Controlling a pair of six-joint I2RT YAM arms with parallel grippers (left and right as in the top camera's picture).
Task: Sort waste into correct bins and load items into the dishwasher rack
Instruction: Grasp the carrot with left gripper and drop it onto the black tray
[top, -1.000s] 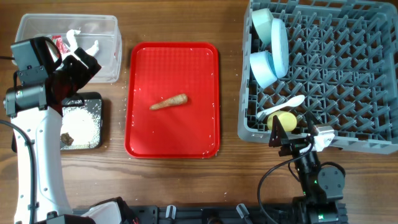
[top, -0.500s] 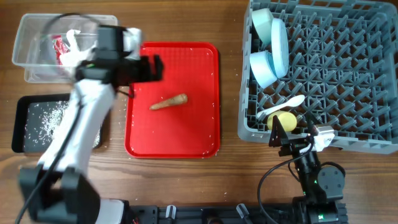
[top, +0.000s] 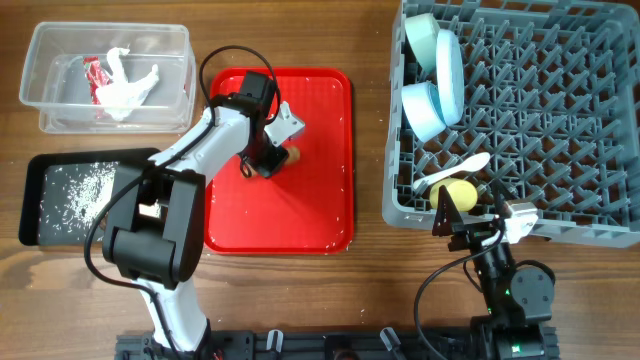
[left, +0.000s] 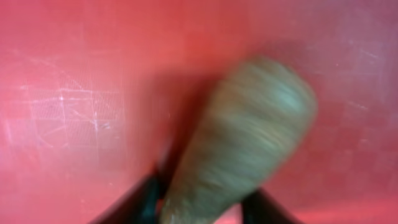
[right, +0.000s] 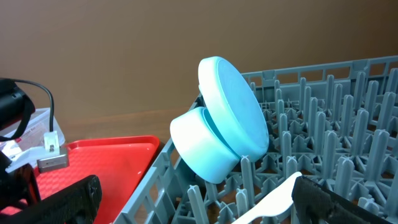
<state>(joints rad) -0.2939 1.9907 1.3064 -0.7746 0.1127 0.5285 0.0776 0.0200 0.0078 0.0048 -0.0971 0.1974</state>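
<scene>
An orange-brown carrot-like stick (top: 293, 155) lies on the flat red serving tray (top: 310, 215). My left gripper (top: 270, 160) is down on it, jaws closing on both sides. In the left wrist view the blurred stick (left: 242, 137) fills the space between the dark fingers (left: 134, 205). The clear tub (top: 60, 118) holds a red-and-white wrapper (top: 94, 74) and white tissue (top: 130, 85). White grains (top: 80, 190) lie in the black tray (top: 32, 205). The grey rack (top: 570, 130) holds two light blue bowls (top: 425, 110), a white spoon (top: 452, 172) and a yellow rounded object (top: 458, 192). My right gripper (top: 468, 215) stands open at the rack's near edge.
The left arm reaches across the black tray's right end and the red tray's left half. In the right wrist view the bowls (right: 205, 149) lean on the rack's pegs, the spoon (right: 273, 199) just ahead of my open right gripper (right: 202, 205).
My left arm swung from above the black tray across to the red tray and came down on the carrot-like stick, its jaws closing on it. The right arm has not moved.
</scene>
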